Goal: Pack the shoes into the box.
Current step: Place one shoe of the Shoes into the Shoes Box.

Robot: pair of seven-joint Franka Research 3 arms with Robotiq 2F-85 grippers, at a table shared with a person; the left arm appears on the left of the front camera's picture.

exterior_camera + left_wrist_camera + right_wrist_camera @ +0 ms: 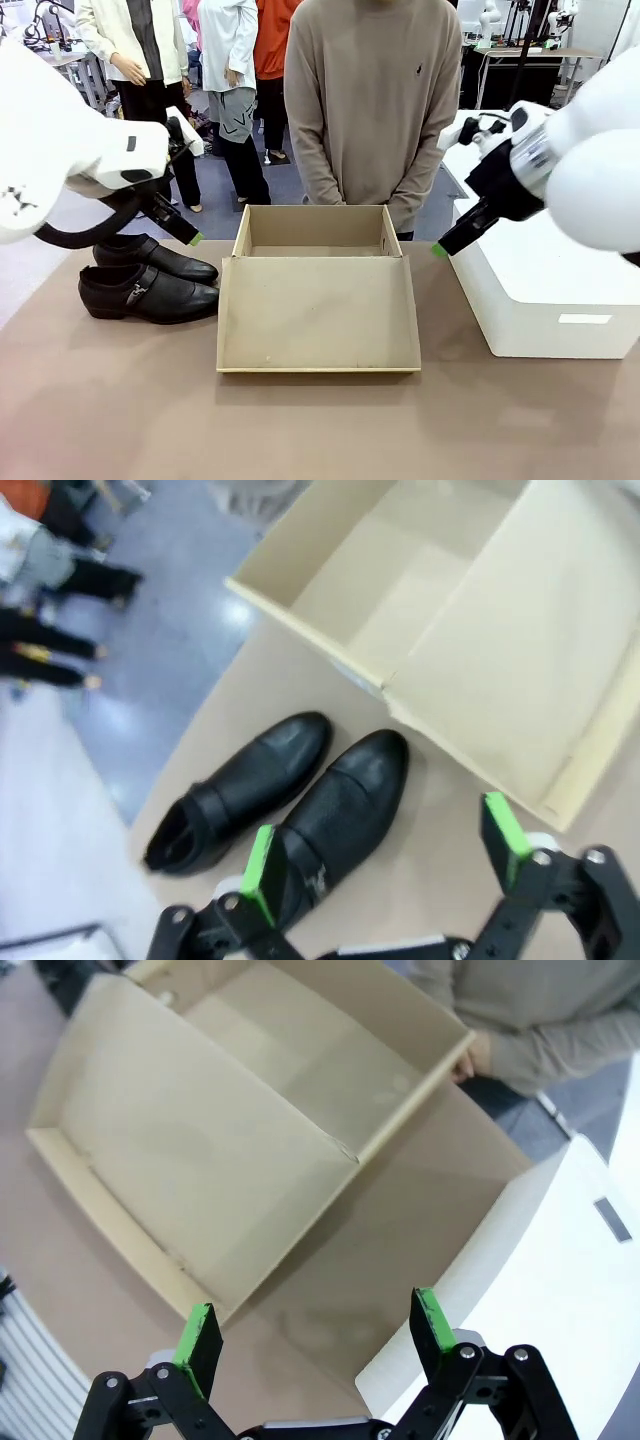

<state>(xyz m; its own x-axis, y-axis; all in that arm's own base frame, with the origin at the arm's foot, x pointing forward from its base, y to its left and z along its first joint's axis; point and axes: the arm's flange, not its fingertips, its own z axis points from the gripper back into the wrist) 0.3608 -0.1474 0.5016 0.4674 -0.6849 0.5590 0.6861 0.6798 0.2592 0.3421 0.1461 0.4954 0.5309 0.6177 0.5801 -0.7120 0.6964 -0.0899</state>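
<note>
Presently on hand, largest first:

- Table [120, 420]: tan top, bearing all items below.
- Person [370, 100]: stands at the far side behind the box, in a beige sweater. The small chest emblem [417, 70] is too small to read.
- White plastic box [540, 290]: sits at the right of the table. A pale label [585, 319] on its near face carries print too small to read.
- The box [316, 310]: tan cardboard, at the table's centre. Its flap lid lies open and flat toward the near side, and bare cardboard shows inside. No print can be made out.
- The shoes [145, 292]: a glossy black pair lying side by side on the table just left of the box, apart from it, toes pointing right. A strap and buckle show on the near shoe.
- Left gripper [383, 855]: hangs over the shoes with its green pads spread wide, gripping nothing.
- Right gripper [315, 1332]: hangs above the table between the box and the white plastic box, pads likewise apart and gripping nothing.
</note>
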